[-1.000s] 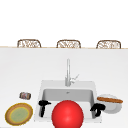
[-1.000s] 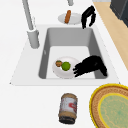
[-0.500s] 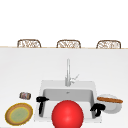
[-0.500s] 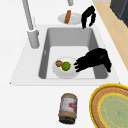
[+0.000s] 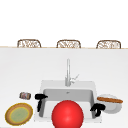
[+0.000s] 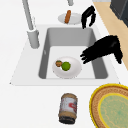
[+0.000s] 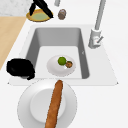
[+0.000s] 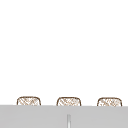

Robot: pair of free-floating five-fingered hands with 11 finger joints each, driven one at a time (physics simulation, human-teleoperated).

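Our left hand (image 6: 105,50) has lifted slightly over the sink (image 6: 72,35) – fingers straight, spread – up and to the left of the white bowl (image 6: 72,71) with the lime (image 6: 66,66); right hand (image 5: 98,109) idle, curled.

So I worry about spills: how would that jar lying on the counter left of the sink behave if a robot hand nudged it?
The jar lies on its side, so a sideways nudge would probably roll it. Its rounded body may slip under straight fingers. The yellow plate beside it might stop a roll that way. The left robot hand is nearest, over the sink.
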